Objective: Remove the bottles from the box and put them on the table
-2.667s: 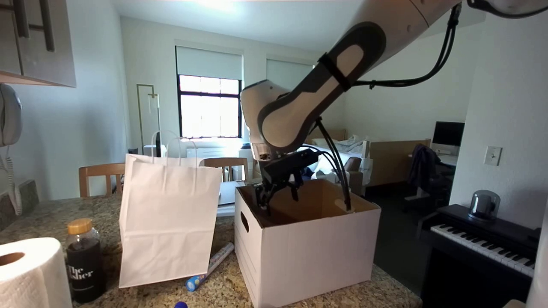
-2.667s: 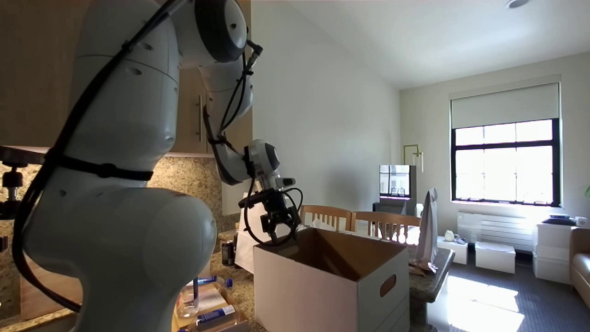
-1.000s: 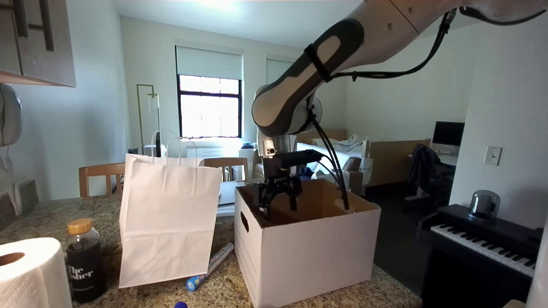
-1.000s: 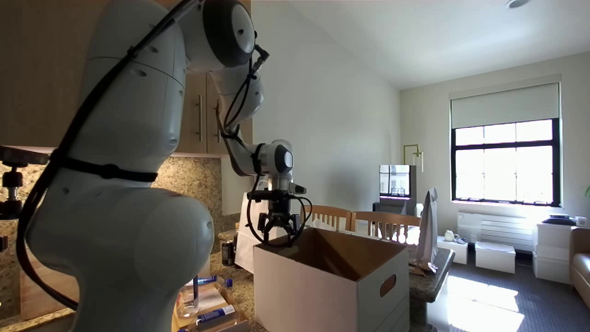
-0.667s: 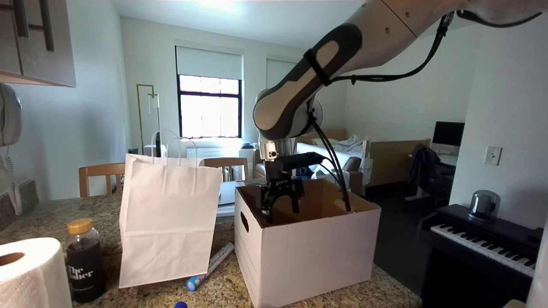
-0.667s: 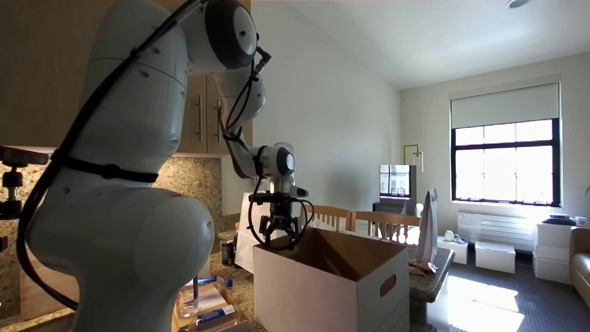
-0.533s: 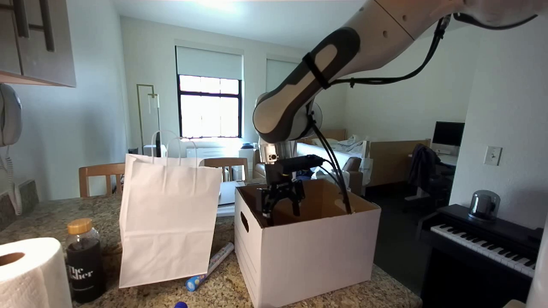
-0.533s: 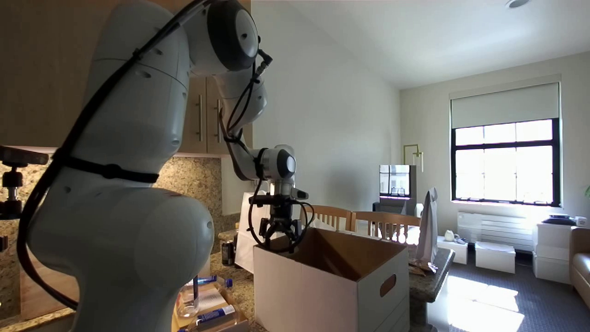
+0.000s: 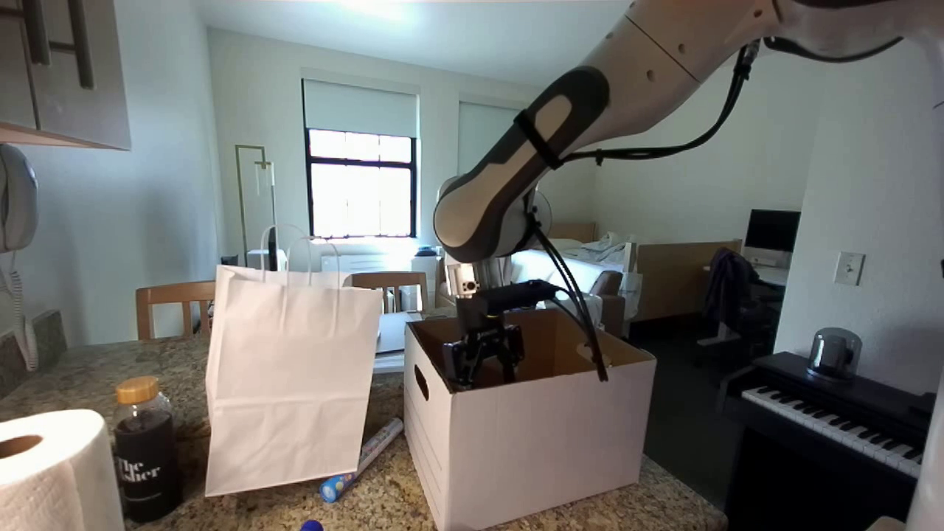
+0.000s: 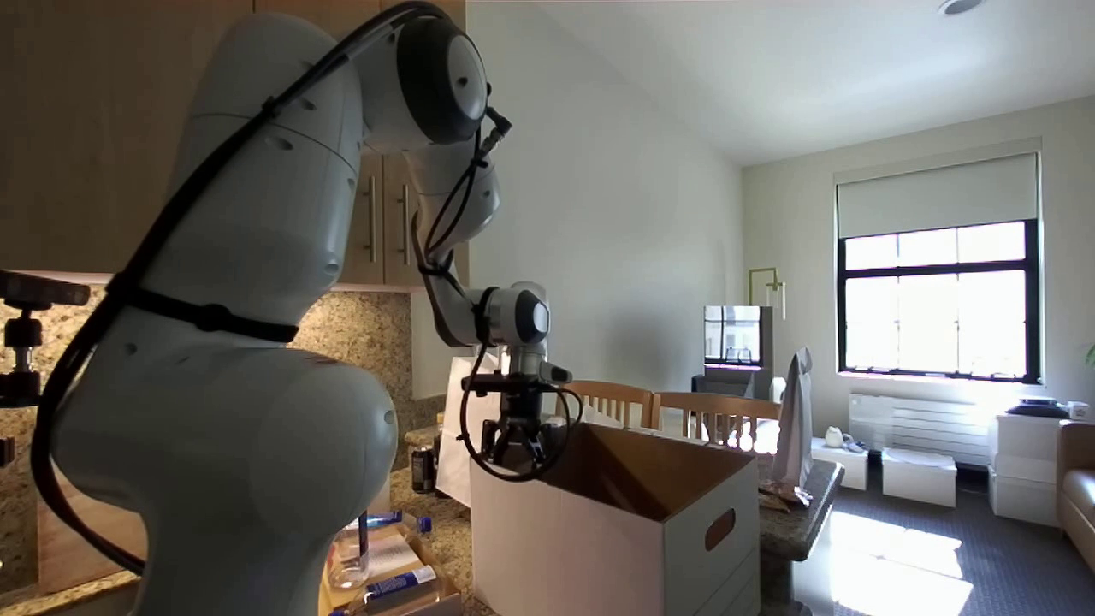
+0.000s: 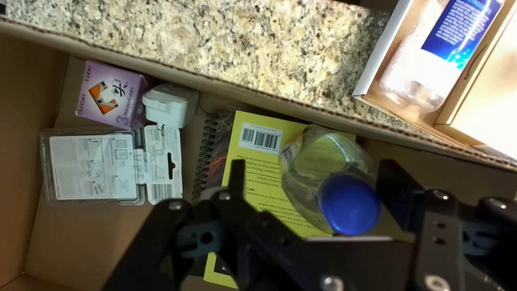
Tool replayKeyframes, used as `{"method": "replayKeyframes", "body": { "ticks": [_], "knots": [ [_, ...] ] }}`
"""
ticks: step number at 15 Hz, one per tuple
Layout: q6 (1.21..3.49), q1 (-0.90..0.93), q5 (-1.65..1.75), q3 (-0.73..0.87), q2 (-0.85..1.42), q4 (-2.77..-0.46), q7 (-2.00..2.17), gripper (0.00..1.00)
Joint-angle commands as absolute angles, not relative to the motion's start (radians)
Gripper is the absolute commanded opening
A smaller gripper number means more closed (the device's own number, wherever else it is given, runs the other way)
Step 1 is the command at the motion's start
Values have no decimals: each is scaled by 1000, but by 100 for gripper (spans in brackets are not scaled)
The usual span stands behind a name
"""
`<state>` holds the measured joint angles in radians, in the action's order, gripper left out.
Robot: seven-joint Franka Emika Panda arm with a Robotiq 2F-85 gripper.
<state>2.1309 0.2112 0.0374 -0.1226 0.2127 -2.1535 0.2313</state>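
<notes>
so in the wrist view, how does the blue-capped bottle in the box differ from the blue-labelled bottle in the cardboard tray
The blue-capped bottle shows its cap end-on; the blue-labelled bottle lies on its side, no cap in this view.
The blue-labelled bottle wears a broad blue label; none shows on the blue-capped bottle.
Both have clear bodies.

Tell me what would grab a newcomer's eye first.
The bulky pale robot arm dominates both exterior views, its black two-fingered tool hanging in the mouth of an open white cardboard box. Inside, a round bright-blue cap crowns a clear plastic bottle, seen against a flat yellow book.
</notes>
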Motion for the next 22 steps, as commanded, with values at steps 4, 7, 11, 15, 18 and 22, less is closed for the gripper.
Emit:
{"method": "replayKeyframes", "body": {
  "ticks": [4, 7, 11, 15, 18, 22],
  "knots": [
    [2145, 211, 66, -130, 216, -2164, 219, 33],
    [2147, 213, 80, -132, 220, -2165, 222, 15],
    [2155, 214, 99, -132, 219, -2169, 221, 5],
    [2158, 213, 110, -133, 214, -2173, 219, 31],
    [2169, 213, 111, -135, 213, -2175, 212, 48],
    [2174, 216, 124, -138, 216, -2173, 213, 74]
  ]
}}
